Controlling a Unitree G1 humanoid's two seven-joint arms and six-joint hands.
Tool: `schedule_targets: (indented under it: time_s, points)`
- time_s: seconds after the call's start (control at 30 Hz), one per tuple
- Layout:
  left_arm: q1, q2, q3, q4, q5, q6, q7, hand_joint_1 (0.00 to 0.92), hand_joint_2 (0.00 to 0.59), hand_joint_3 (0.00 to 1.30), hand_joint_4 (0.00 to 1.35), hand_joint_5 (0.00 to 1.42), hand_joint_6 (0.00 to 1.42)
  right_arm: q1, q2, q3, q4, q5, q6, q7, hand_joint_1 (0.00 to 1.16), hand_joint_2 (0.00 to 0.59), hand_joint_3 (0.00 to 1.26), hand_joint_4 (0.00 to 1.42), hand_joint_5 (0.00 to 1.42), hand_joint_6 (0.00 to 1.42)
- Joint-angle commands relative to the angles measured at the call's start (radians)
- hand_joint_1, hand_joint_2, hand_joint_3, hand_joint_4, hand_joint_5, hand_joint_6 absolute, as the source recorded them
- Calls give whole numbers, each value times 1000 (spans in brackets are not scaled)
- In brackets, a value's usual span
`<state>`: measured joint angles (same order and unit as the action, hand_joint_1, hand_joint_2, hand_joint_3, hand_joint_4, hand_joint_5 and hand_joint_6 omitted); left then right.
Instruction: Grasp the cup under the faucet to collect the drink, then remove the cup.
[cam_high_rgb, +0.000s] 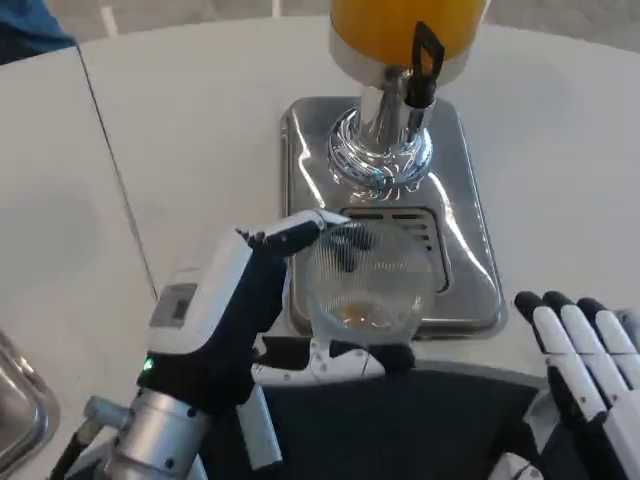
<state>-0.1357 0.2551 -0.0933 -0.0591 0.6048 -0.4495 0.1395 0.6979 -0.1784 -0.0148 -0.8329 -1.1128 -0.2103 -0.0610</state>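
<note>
Far left we see a metal corner (20, 415) cut by the frame, can't tell what it is. Then our left hand (235, 320): fingers (290, 237) wrapped around the clear ribbed cup (365, 285), grasping it, thumb under near the base. Cup is held up above the front of the steel drip tray (465, 250), over the grate (400, 225), with a little orange drink in the bottom. It looks slightly forward of the faucet (410, 95), not clearly under it; depth is hard to judge from above.

Risks, as we judge them: if the cup isn't lined up with the spout, drink lands on the tray or the desk (200, 120). The thin plastic could squash under a hard squeeze, or slip if tilted on removal, spilling drink.

Juice dispenser (400, 30) is cut off at the top, so tank level is unknown. The lever's position is hard to read.

Right hand (585, 370) hovers at the lower right, fingers straight and released, holding nothing, partly cropped. A dark surface (430, 425) runs along the bottom.
</note>
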Motion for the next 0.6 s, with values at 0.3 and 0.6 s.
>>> schedule_targets:
  time_s: [0.3, 0.6]
  points:
    - [-242, -14, -74, 276, 78, -10, 146, 575, 0, 1058, 1232, 1424, 1424, 30, 8, -30, -30, 9, -12, 7, 131, 586, 0, 0, 0, 0]
    - [-383, -52, -107, 466, 49, 21, 175, 575, 0, 1058, 1232, 1424, 1424, 1, 11, -22, -17, 23, -9, 30, 133, 586, 0, 0, 0, 0]
